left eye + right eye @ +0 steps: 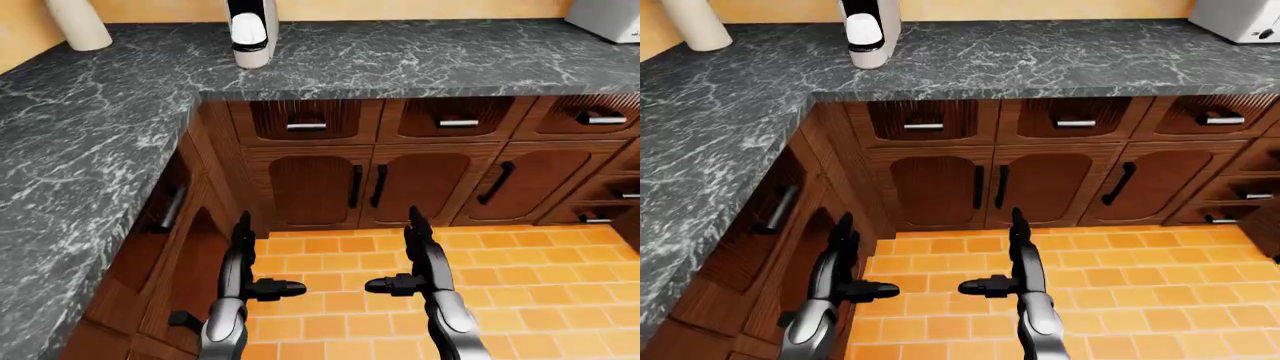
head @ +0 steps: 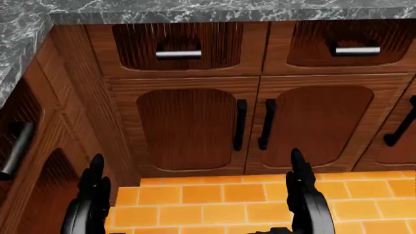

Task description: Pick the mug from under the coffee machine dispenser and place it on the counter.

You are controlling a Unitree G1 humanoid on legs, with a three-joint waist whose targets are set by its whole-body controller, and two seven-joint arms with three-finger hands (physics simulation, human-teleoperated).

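The coffee machine [image 1: 250, 31] is seen far off on the counter [image 1: 400, 60]. Both hands, left hand [image 1: 240, 259] and right hand [image 1: 420, 255], are held open and empty. A walk closer is needed first.

No readable text, labels, brands or numbers anywhere. Coffee machine [image 1: 250, 30] front is plain black and white, no legible marking. White appliance [image 1: 1238, 18] at top right shows no lettering. Counter [image 1: 420, 60] and cabinets unmarked.
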